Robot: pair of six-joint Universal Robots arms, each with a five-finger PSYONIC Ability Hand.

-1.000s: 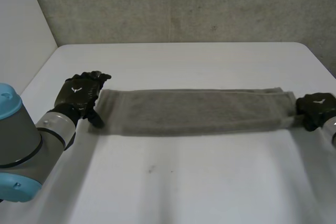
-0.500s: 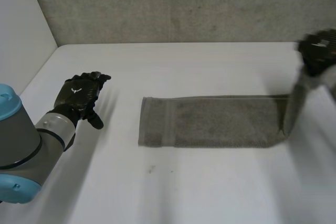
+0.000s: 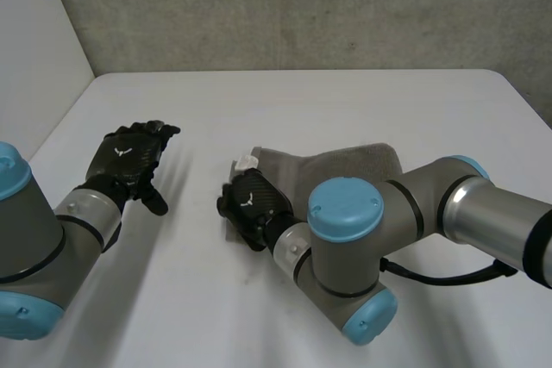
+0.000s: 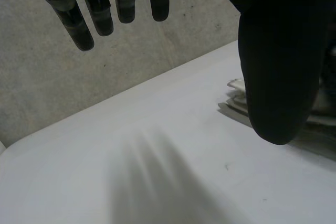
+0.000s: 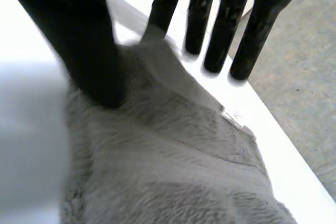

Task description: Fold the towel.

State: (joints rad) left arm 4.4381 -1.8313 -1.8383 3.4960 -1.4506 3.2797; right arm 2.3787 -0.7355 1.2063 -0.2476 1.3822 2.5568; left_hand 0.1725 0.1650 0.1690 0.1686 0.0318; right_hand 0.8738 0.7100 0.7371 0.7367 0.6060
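At the near edge of the white counter (image 3: 362, 96), the robot's right arm (image 3: 347, 243) reaches across from the right side, its grey joints and light-blue caps covering part of the grey towel (image 3: 349, 161). The right robot hand (image 3: 250, 206) sits on the towel's left end, near the middle of the counter. From the right wrist camera, the hand looks released. Its fingers (image 5: 210, 30) are straight and spread, with their tips just past the cloth's edge, and white counter shows between them. The thumb (image 5: 92, 45) rests its tip on the pile, and a ridge of cloth rises in the gap beside it. The towel lies doubled over on itself in a short, thick bundle, and a small white label (image 3: 248, 162) sticks out at the corner just beyond the hand. On the left side of the counter, well apart from the towel, the left robot hand (image 3: 129, 157) hangs above the surface with nothing in it. Its fingers (image 4: 79, 19) are straight and its thumb (image 4: 273, 61) is held clear of them. The left wrist camera catches the towel's edge beyond that thumb. A rough grey wall (image 3: 302, 6) closes the scene behind the counter's far edge.
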